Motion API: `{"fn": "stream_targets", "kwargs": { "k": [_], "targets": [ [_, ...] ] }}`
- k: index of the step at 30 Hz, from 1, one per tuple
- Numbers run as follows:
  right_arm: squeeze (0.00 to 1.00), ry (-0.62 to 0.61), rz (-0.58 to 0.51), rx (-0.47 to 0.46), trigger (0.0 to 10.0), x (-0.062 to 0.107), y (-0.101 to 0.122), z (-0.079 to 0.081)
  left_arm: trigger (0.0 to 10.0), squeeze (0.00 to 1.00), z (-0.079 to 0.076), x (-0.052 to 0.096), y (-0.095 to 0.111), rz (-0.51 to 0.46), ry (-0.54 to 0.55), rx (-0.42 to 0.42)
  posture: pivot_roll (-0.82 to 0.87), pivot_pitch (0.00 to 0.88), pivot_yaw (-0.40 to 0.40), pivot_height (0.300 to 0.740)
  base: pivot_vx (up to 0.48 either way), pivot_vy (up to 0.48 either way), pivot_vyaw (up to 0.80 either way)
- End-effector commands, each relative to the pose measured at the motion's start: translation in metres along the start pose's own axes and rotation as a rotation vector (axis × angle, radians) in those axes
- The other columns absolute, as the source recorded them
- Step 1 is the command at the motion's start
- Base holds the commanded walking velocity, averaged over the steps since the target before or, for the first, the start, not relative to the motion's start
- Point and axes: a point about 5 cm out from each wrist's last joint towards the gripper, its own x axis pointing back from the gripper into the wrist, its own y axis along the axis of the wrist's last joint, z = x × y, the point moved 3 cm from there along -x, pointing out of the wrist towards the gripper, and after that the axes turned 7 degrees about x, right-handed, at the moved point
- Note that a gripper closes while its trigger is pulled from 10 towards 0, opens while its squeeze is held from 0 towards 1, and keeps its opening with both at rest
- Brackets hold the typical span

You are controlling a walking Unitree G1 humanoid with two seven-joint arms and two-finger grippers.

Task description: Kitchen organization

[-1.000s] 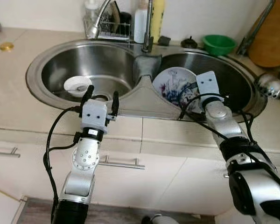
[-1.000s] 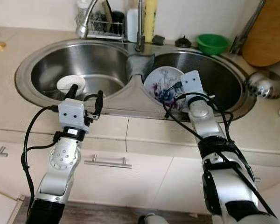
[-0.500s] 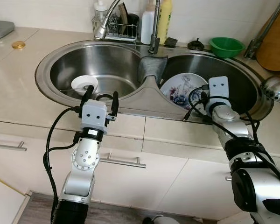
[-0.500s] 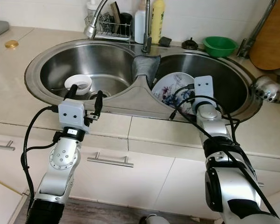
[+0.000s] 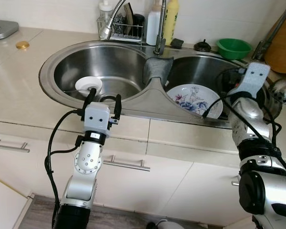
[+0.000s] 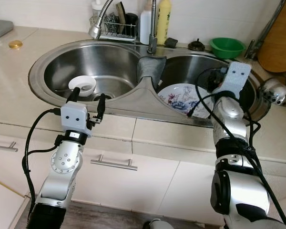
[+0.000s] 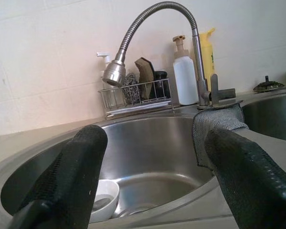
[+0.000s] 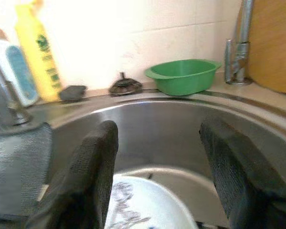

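Note:
A white plate with a blue flower pattern [image 5: 194,100] lies in the right basin of the steel double sink [image 5: 46,71]. My right gripper [image 8: 159,130] hovers open above the plate's far right side, nothing between its fingers; its white wrist housing [image 5: 251,78] stands over the basin's right rim. In the left basin, near the drain, sits a small white bowl [image 5: 88,85]. My left gripper [image 5: 103,98] is open and empty at the front rim of that basin, pointing into it toward the bowl [image 7: 102,198].
A grey cloth [image 5: 157,69] drapes over the divider below the tap. Behind the sink are a hose faucet [image 5: 113,19], a wire rack with scrubbers [image 5: 126,29], bottles [image 5: 171,19] and a green bowl [image 5: 233,46]. A wooden board [image 5: 283,45] and steel ladle [image 5: 284,91] stand at right.
My right gripper has lifted off the plate and swung up and right. The plate now lies flatter in the basin. The camera has shifted; the left arm has stayed put.

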Motion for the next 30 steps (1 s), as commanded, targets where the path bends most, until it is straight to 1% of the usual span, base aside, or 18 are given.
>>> {"fn": "stream_targets", "kwargs": {
  "k": [1, 2, 3, 4, 5, 6, 7, 8, 11, 13, 15, 18, 23, 24, 28, 30],
  "targets": [
    [1.00, 0.026, -0.036, -0.009, 10.0, 0.009, 0.000, 0.007, 10.0, 0.00, -0.004, 0.000, 0.000, 0.002, -0.019, 0.003, -0.08, 0.000, -0.047, 0.740, 0.000, 0.000, 0.00],
    [1.00, 0.036, -0.045, -0.001, 10.0, 0.011, 0.000, 0.009, 10.0, 0.00, -0.004, 0.000, 0.000, 0.002, -0.019, 0.003, -0.08, 0.000, -0.047, 0.740, 0.000, 0.000, 0.00],
    [0.95, 0.047, -0.059, 0.008, 10.0, 0.014, 0.001, 0.012, 10.0, 0.00, -0.003, 0.000, 0.000, 0.003, -0.019, 0.003, -0.08, 0.000, -0.046, 0.740, 0.000, 0.000, 0.00],
    [0.43, 0.084, -0.142, 0.081, 10.0, 0.023, 0.010, 0.020, 10.0, 0.00, -0.003, 0.001, 0.000, 0.004, -0.017, 0.005, -0.08, 0.000, -0.046, 0.740, 0.000, 0.000, 0.00],
    [0.43, 0.084, -0.142, 0.081, 10.0, 0.023, 0.010, 0.020, 10.0, 0.00, -0.003, 0.001, 0.000, 0.004, -0.017, 0.005, -0.08, 0.000, -0.046, 0.740, 0.000, 0.000, 0.00],
    [0.00, 0.136, -0.269, 0.195, 10.0, 0.033, 0.025, 0.029, 10.0, 0.00, -0.002, 0.001, 0.000, 0.004, -0.017, 0.011, -0.08, 0.000, -0.045, 0.740, 0.000, 0.000, 0.00],
    [0.00, 0.170, -0.346, 0.262, 10.0, 0.040, 0.033, 0.036, 10.0, 0.00, -0.002, 0.001, 0.001, 0.002, -0.017, 0.020, -0.08, 0.000, -0.043, 0.740, 0.000, 0.000, 0.00],
    [0.00, 0.178, -0.355, 0.269, 10.0, 0.043, 0.034, 0.037, 10.0, 0.00, -0.002, 0.002, 0.001, 0.002, -0.018, 0.026, -0.08, 0.000, -0.043, 0.740, 0.000, 0.000, 0.00],
    [0.00, 0.169, -0.322, 0.240, 10.0, 0.046, 0.028, 0.037, 10.0, 0.00, -0.004, 0.001, 0.001, 0.010, -0.029, 0.028, -0.08, 0.000, -0.043, 0.740, 0.000, 0.000, 0.00],
    [0.00, 0.172, -0.312, 0.231, 10.0, 0.049, 0.024, 0.039, 10.0, 0.00, -0.005, 0.001, 0.002, 0.004, -0.033, 0.037, -0.08, 0.000, -0.043, 0.740, 0.000, 0.480, 0.00],
    [0.00, 0.177, -0.319, 0.219, 10.0, 0.055, 0.023, 0.043, 10.0, 0.00, -0.004, 0.000, 0.003, 0.005, -0.029, 0.043, -0.08, 0.000, -0.044, 0.740, 0.000, 0.480, 0.00],
    [0.00, 0.164, -0.345, 0.211, 10.0, 0.059, 0.026, 0.044, 10.0, 0.00, -0.003, -0.001, 0.003, 0.004, -0.027, 0.042, -0.08, 0.000, -0.046, 0.740, 0.000, 0.480, 0.00],
    [0.00, 0.177, -0.371, 0.222, 10.0, 0.067, 0.027, 0.049, 10.0, 0.00, -0.003, 0.001, 0.004, 0.003, -0.028, 0.043, -0.08, 0.000, -0.045, 0.740, 0.000, 0.480, 0.00],
    [0.00, 0.189, -0.370, 0.230, 10.0, 0.069, 0.025, 0.052, 10.0, 0.00, -0.003, 0.001, 0.005, 0.001, -0.032, 0.040, -0.07, 0.000, -0.045, 0.740, 0.000, 0.480, 0.00],
    [0.00, 0.204, -0.357, 0.241, 10.0, 0.075, 0.020, 0.054, 10.0, 0.00, -0.003, 0.001, 0.006, -0.002, -0.035, 0.036, -0.07, 0.000, -0.048, 0.740, 0.000, 0.480, 0.00],
    [0.00, 0.219, -0.345, 0.260, 10.0, 0.081, 0.014, 0.056, 10.0, 0.00, -0.002, 0.002, 0.006, 0.000, -0.035, 0.032, -0.07, 0.000, -0.047, 0.740, 0.000, 0.480, 0.00]
  ]
}}
